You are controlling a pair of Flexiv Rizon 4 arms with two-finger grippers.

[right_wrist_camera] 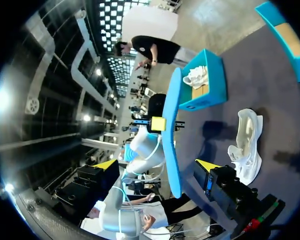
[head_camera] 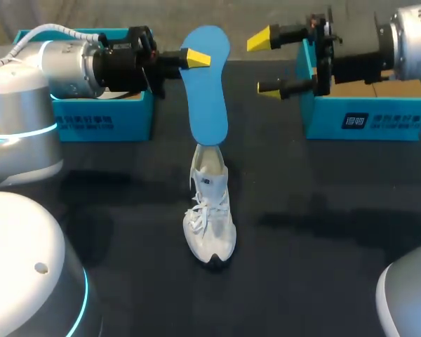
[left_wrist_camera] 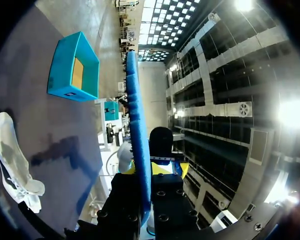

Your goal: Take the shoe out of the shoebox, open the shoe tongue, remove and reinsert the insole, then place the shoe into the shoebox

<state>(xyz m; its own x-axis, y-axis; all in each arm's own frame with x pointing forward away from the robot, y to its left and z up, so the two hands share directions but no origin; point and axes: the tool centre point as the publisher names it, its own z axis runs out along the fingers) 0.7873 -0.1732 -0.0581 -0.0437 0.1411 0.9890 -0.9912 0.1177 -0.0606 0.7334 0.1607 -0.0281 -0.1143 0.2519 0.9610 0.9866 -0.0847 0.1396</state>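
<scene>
Here, left fingers (head_camera: 196, 57) pinching blue insole (head_camera: 207, 88) above white shoe (head_camera: 210, 225), right fingers (head_camera: 264, 38) spread, 2 shoeboxes (head_camera: 365, 121) (head_camera: 102, 121) behind.

Insole (head_camera: 208, 84) over shoe (head_camera: 210, 217); left shoebox (head_camera: 105, 121), right shoebox (head_camera: 379, 119) behind.

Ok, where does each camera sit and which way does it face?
Head view: above and behind, looking down at the black table; both arms show.
Left wrist view: on the left arm, looking along its end effector, shut on the flat blue insole.
Right wrist view: on the right arm, past its open end effector toward the insole.
All three share the insole and white lace-up sneaker.
</scene>
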